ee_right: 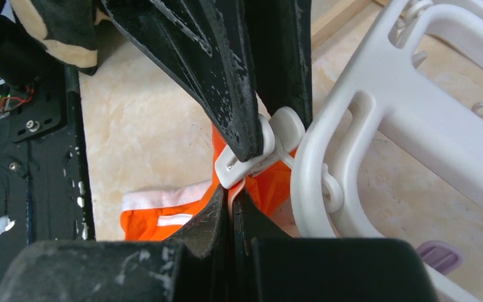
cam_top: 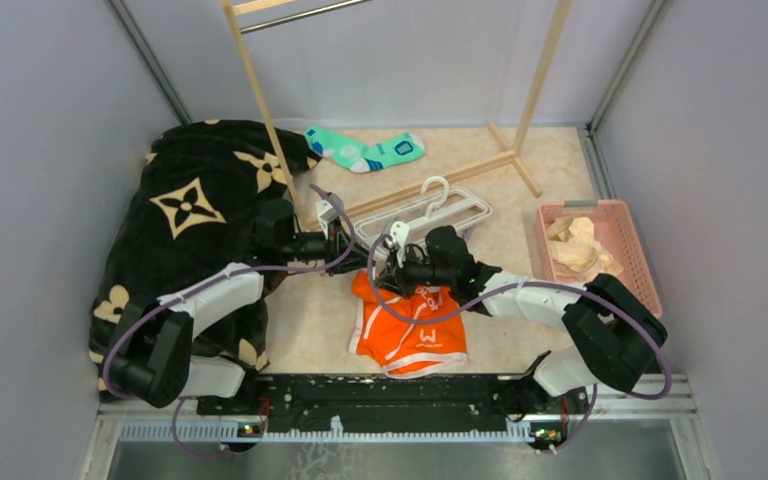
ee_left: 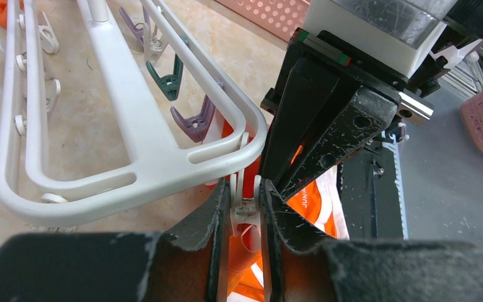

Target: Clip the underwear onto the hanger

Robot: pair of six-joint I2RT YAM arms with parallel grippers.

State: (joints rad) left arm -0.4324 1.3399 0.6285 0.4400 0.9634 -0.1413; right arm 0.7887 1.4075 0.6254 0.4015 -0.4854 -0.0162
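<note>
1. The clipping step itself is underway. Both arms are meeting at the near corner of the hanger, at about 7 o'clock on its white frame in the top view.
2. The left gripper is squeezing a white clip that is hanging from that corner, with its jaws closed on the clip's handle ends.
3. The right gripper is pinching a fold of the underwear, jaws shut tight on the orange cloth. It is holding that fold right under the clip's mouth, at 6 o'clock from it in the right wrist view.
4. Most of the underwear is lying flat on the table, at 6 o'clock from the hanger, with only the upper edge being lifted toward the frame.
5. The views are not showing whether the cloth is already between the clip's teeth.
6. Next move, as I judge it:
   - The right arm is needing to push the fold up into the clip's mouth.
   - The left jaws then ease off so the clip bites down.
   - The risk is the thin fold slipping out before the clip closes.
</note>
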